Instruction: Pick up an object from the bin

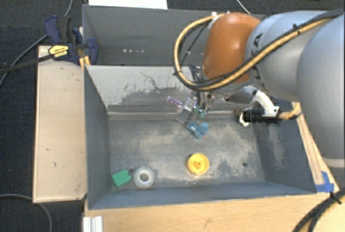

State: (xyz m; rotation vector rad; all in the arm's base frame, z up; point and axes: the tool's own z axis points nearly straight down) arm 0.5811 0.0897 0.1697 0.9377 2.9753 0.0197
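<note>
My gripper [195, 109] hangs below the orange wrist cover, near the back wall of the bin at its middle. Directly under it, touching or almost touching its tip, is a small blue thing [199, 129] of irregular shape; whether it rests on the bin floor or hangs from the gripper I cannot tell. A small pale purple piece [174, 102] shows just left of the gripper. A round yellow thing [198, 164] lies on the floor nearer the front, a little below the blue one.
A green block [121, 177] and a light grey ring [144, 177] lie side by side in the front left corner. The arm with its cables covers the bin's right back part.
</note>
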